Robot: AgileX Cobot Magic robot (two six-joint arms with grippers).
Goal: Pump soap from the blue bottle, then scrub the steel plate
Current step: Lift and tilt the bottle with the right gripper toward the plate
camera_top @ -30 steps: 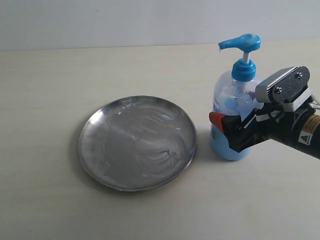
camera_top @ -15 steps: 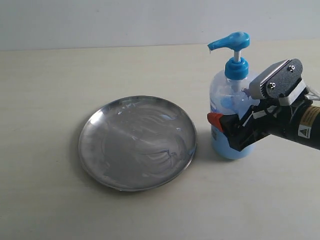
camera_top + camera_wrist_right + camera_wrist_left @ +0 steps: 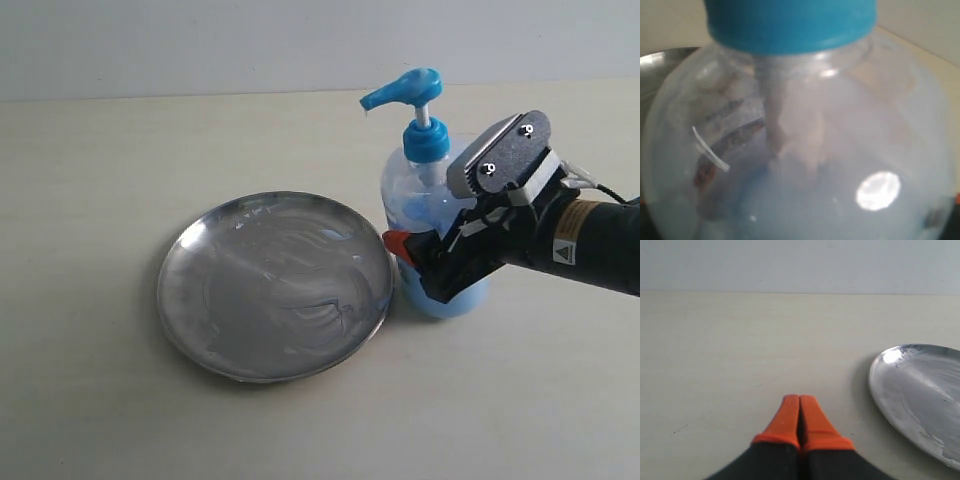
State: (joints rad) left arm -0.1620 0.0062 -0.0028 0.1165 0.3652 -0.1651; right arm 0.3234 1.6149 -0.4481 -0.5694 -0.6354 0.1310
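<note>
The blue bottle [image 3: 412, 190], clear with a blue pump head [image 3: 405, 88], stands upright right beside the steel plate [image 3: 275, 285], its spout pointing over the plate's rim. Light blue soap [image 3: 452, 302] fills its lower part. My right gripper [image 3: 420, 250] is shut on the bottle's body from the right; one red fingertip [image 3: 397, 243] shows at the front, the other is hidden behind. The bottle [image 3: 805, 150] fills the right wrist view. My left gripper [image 3: 800, 400] is shut and empty, held well above the table beside the plate [image 3: 920, 390]. The plate's surface is streaky.
A pale beige table [image 3: 100, 150] carries everything, with a light wall [image 3: 200, 40] behind it. Bare tabletop lies to the left of and in front of the plate. The black right arm [image 3: 590, 250] reaches in from the right edge.
My right gripper has carried the bottle leftwards, from a gap away to right beside the plate's rim. The plate has not moved.
</note>
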